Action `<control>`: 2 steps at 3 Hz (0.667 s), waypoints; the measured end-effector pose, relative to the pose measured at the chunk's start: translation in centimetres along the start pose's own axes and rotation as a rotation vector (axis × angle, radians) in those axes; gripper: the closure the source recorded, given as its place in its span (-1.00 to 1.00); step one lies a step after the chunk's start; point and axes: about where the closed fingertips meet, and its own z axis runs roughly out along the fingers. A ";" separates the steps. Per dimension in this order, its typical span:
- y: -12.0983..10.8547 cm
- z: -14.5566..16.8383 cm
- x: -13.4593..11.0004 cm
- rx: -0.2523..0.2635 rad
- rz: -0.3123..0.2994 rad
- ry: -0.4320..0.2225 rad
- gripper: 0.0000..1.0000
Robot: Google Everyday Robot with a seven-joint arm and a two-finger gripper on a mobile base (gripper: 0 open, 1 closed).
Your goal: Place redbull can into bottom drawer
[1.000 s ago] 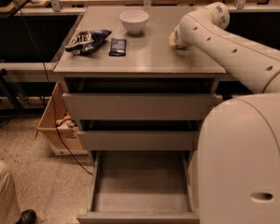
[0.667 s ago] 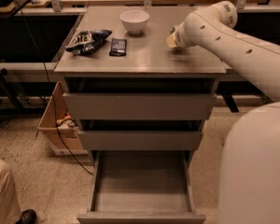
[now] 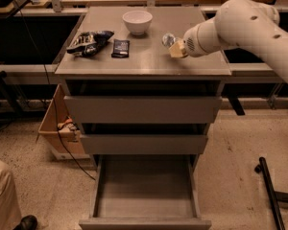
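Observation:
The redbull can [image 3: 169,40] is held tilted in my gripper above the grey cabinet's top [image 3: 144,63], right of centre; only its silver top and upper side show. My gripper [image 3: 176,48] comes in from the right on the white arm [image 3: 240,25] and holds the can. The bottom drawer [image 3: 145,188] is pulled far out toward me and its tray holds nothing. The two drawers above it [image 3: 143,109] are nearly closed.
On the cabinet top are a white bowl [image 3: 137,21] at the back, a dark blue-and-white snack bag [image 3: 89,41] at the left and a flat black packet [image 3: 120,47] beside it. A cardboard box [image 3: 57,133] stands left of the cabinet. A black pole [image 3: 271,190] lies on the floor at the right.
The arm's elbow has swung out to the right and no longer covers the lower right. The can's top, hidden before, now shows at the gripper's tip.

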 end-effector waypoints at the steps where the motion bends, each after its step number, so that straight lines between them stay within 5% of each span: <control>1: 4.2 -3.2 1.1 -0.152 -0.066 -0.003 1.00; 2: 5.0 -3.3 1.1 -0.172 -0.146 -0.010 1.00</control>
